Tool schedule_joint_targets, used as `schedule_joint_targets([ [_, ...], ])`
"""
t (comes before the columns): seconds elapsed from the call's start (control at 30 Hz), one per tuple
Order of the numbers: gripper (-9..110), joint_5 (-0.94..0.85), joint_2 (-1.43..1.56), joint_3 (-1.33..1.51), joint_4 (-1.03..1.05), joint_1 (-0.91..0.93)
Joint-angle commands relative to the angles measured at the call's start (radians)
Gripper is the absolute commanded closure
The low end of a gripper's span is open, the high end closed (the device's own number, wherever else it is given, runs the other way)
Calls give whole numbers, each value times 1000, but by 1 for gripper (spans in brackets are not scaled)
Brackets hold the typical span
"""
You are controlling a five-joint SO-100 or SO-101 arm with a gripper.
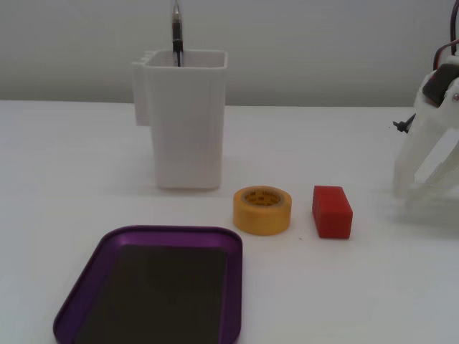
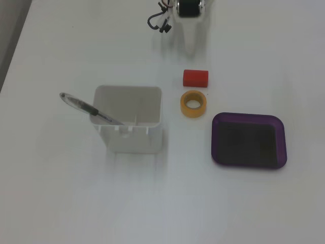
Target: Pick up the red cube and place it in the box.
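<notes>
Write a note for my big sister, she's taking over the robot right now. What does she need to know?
Gripper: holds nothing; fingers look spread, tips low near the table, beside the red cube.
Red cube: on the table, next to the yellow tape roll, untouched.
Box: purple tray, nothing in it.
White container holds a pen; not part of the job.
Done: nothing yet.
Left: grab the cube, carry it past the tape, drop it in the box.
</notes>
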Motion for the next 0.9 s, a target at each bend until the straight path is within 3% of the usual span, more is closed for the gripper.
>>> schedule_joint_targets([
  [0.0, 102, -5, 28, 6, -14, 0],
  [0.67, 102, 3, 28, 2, -14, 2],
  [0.87, 102, -9, 25, -9, -117, 15],
])
